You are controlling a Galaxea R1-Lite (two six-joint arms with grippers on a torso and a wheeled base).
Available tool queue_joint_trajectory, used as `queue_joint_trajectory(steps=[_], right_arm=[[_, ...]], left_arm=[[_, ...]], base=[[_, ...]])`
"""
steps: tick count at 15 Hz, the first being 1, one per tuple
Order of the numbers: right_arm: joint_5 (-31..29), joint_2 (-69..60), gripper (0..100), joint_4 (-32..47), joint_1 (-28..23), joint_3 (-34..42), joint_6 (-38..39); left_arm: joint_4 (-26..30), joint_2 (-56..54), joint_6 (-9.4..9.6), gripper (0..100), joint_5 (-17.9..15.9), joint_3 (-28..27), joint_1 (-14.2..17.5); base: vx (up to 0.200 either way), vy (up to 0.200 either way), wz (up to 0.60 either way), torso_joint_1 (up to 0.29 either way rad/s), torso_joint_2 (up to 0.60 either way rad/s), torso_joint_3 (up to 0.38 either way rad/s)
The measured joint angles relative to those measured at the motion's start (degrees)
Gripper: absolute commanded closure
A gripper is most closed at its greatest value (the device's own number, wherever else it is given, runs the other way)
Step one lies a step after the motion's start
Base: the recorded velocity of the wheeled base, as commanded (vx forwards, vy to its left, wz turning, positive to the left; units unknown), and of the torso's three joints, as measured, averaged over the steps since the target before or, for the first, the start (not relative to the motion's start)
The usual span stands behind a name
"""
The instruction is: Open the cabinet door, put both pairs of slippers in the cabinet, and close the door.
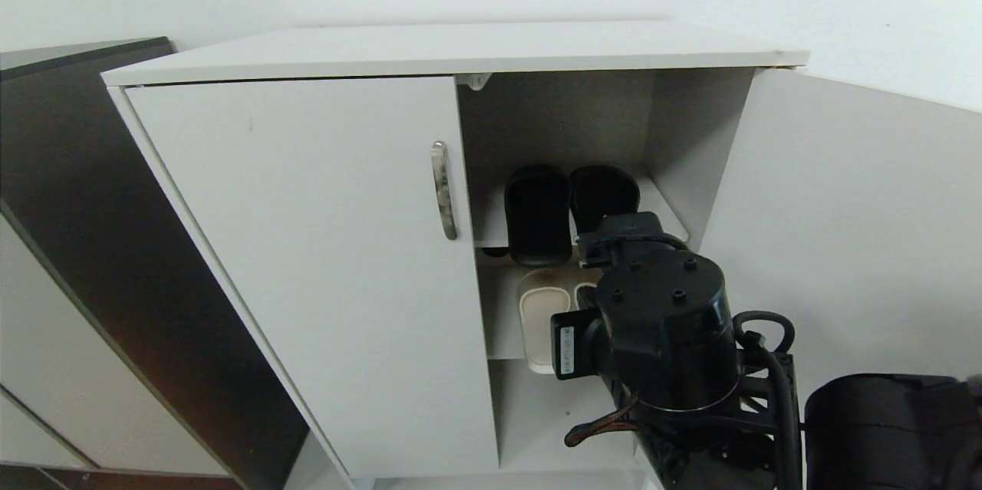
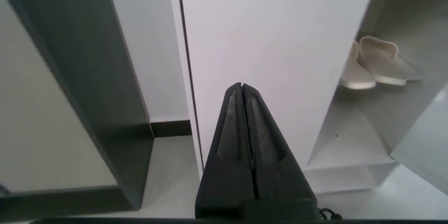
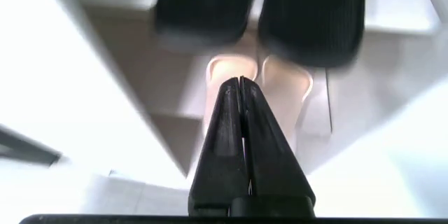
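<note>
The white cabinet (image 1: 460,49) stands with its right door (image 1: 844,229) swung open and its left door (image 1: 307,260) shut. A pair of black slippers (image 1: 568,206) rests on the upper shelf; they also fill the upper part of the right wrist view as black slippers (image 3: 259,7). Below them a pair of cream slippers (image 1: 545,314) lies on the middle shelf, seen too as cream slippers (image 2: 374,59) and cream slippers (image 3: 280,77). My right gripper (image 3: 241,84) is shut and empty, just in front of the open compartment. My left gripper (image 2: 241,87) is shut, facing the closed left door.
A metal handle (image 1: 443,191) runs down the left door's inner edge. A dark-sided cabinet stands beside the white cabinet on the left. The bottom compartment (image 1: 552,421) under the cream slippers holds nothing.
</note>
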Motion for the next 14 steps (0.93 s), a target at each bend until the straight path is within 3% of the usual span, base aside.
queue_joint_trajectory(steps=[13,14], right_arm=[[0.57,0.96,100,-0.06,-2.51,1.18,0.44],[0.62,1.16,100,-0.09,-2.84,1.46,0.46]], left_arm=[[0.00,0.00,-0.13,100,-0.09,0.00,0.00],[0.04,0.00,-0.13,100,-0.05,0.00,0.00]], base=[[-0.200,0.000,0.00,0.002,0.00,0.001],[0.000,0.000,0.00,0.000,0.00,0.000]])
